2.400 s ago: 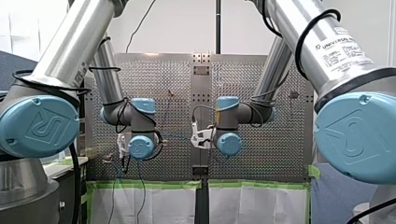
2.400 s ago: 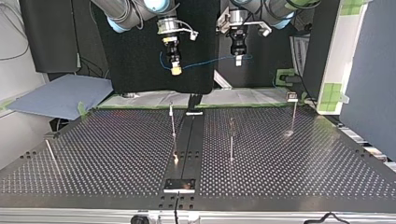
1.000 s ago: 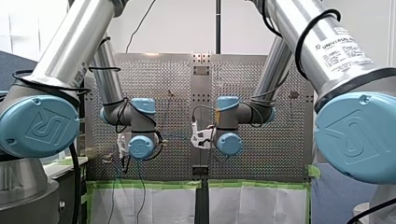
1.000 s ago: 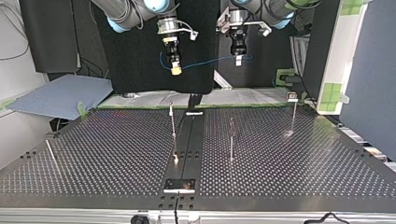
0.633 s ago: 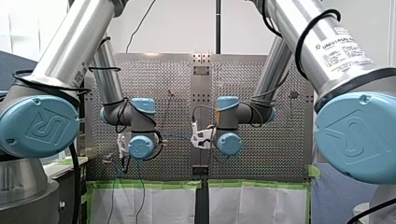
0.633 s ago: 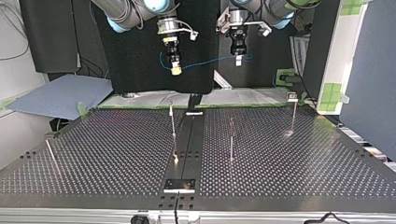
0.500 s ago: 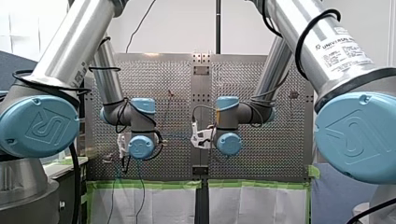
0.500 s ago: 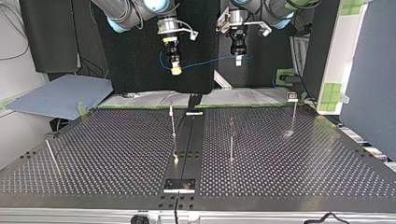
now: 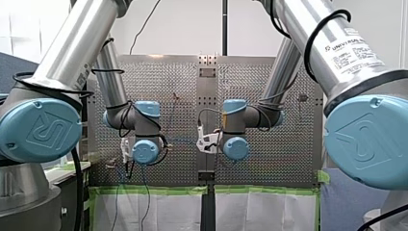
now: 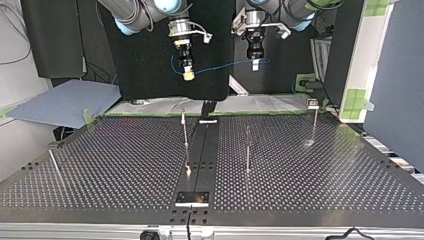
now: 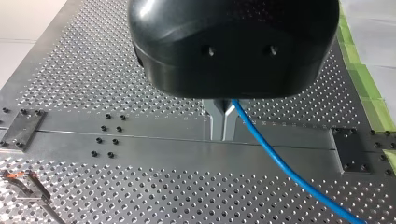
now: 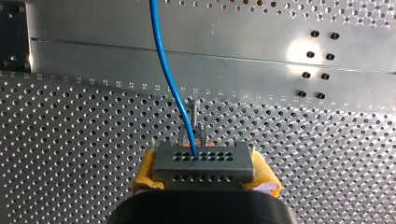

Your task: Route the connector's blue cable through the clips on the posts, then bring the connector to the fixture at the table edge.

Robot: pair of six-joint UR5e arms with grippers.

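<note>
Moved: nothing, every part sits as it did a moment ago.
Right gripper [image 10: 188, 75]: at the top view's left, above the table [image 10: 125, 165] — yellow pads clamped on the connector [image 12: 203, 163].
Blue cable [image 10: 225, 66]: leaves the connector and runs across to the other arm's grip, sagging slightly, well clear of the posts [image 10: 185, 131].
Left gripper [image 10: 255, 64]: metal fingers [image 11: 217, 122] pinched together on the blue cable — held aloft.
</note>
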